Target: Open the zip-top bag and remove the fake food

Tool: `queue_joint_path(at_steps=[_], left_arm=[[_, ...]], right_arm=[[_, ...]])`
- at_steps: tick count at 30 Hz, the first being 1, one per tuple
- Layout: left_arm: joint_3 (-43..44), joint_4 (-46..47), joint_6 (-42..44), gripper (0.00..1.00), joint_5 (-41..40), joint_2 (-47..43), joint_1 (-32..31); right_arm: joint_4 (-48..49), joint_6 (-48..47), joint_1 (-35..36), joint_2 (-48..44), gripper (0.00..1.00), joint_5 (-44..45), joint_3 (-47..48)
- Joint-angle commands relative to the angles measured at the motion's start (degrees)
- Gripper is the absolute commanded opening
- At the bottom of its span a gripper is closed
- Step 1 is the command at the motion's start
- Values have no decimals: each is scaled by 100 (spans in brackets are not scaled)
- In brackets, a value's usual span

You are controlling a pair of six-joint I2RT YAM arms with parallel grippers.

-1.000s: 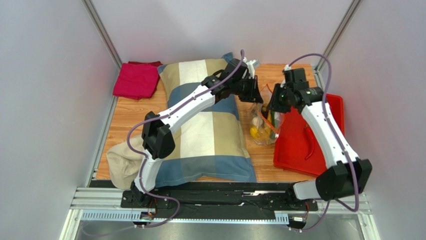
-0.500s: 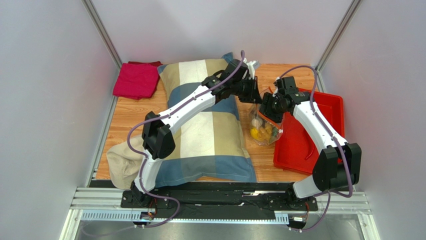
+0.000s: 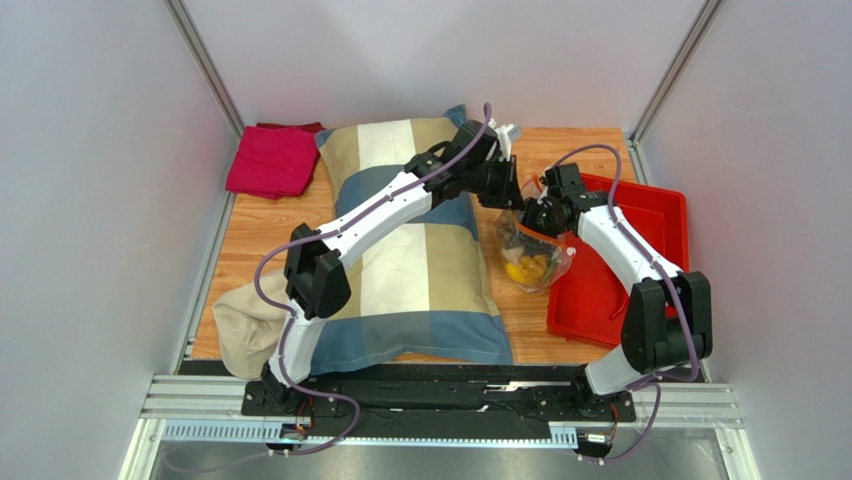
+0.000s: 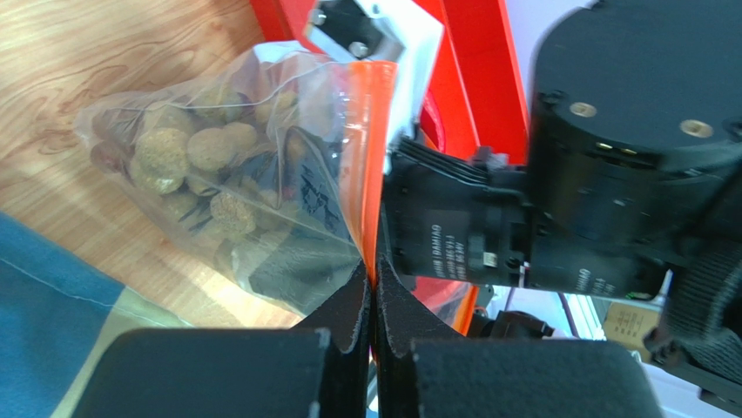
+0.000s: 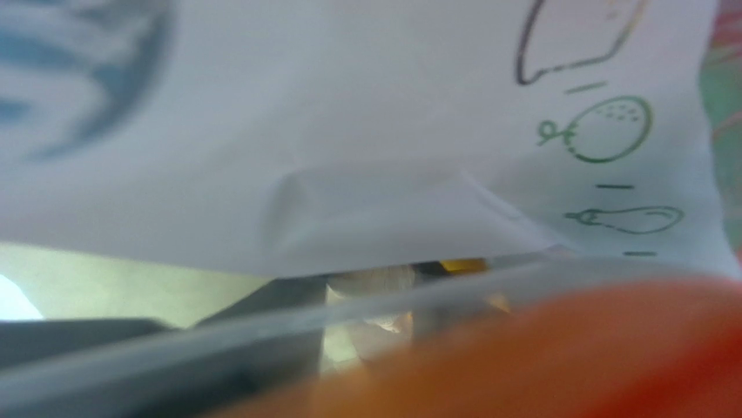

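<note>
We find the clear crinkly zip-top bag [image 3: 537, 250] held up between the striped pillow [image 3: 420, 290] and the red plastic tray [image 3: 668, 225], the small plastic fake food [image 3: 524, 268] mostly inside, a red chili pepper already out in the tray. The left pincer [image 4: 373, 277] clamps its red-orange zip strip [image 4: 375, 131]. The right pincer [image 3: 533, 218], over the bag a second ago, now meets the mouth, and we cannot tell its grip.

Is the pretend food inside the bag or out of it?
Mostly inside. The fake food shows through the clear zip-top bag, bunched at its bottom, while the left gripper pinches its zip edge.
</note>
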Motion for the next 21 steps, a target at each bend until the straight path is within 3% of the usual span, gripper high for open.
queue_joint_path(at_steps=[1, 5, 14, 18, 21], left_arm=[[166, 276, 56, 0, 158, -183, -37], [158, 232, 108, 0, 87, -183, -28], [131, 92, 205, 0, -132, -209, 42], [8, 91, 188, 0, -141, -262, 59], [-80, 144, 161, 0, -106, -297, 51]], right_arm=[[-54, -6, 42, -91, 26, -54, 246], [-974, -155, 51, -687, 14, 419, 870], [-2110, -401, 42, -1260, 13, 1615, 2364], [-2375, -858, -89, -1374, 17, 3474, 2682], [-2358, -1096, -387, -1462, 18, 4092, 2287]])
